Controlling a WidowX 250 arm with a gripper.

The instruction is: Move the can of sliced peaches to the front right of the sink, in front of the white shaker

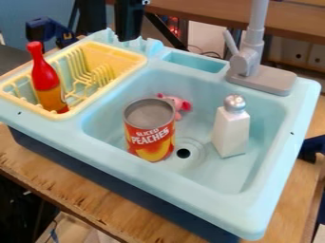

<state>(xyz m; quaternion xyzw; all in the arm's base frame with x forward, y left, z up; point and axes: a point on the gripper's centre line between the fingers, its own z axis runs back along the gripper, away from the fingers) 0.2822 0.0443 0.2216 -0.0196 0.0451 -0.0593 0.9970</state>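
Black gripper (129, 38) hangs at the top of the frame, left of center, near the sink's (158, 180) back edge; it is apart, clamped on nothing. Nearest to it is the yellow dish rack (117, 54), to its lower left, with a red-topped bottle (47, 85) upright inside. Lower in the frame, near the middle, a peach can (149, 135) stands in the basin, a pink toy (182, 104) just behind it. A white shaker (230, 130) stands right of center, to the right of the drain (183, 153), below the gray faucet (251, 57).
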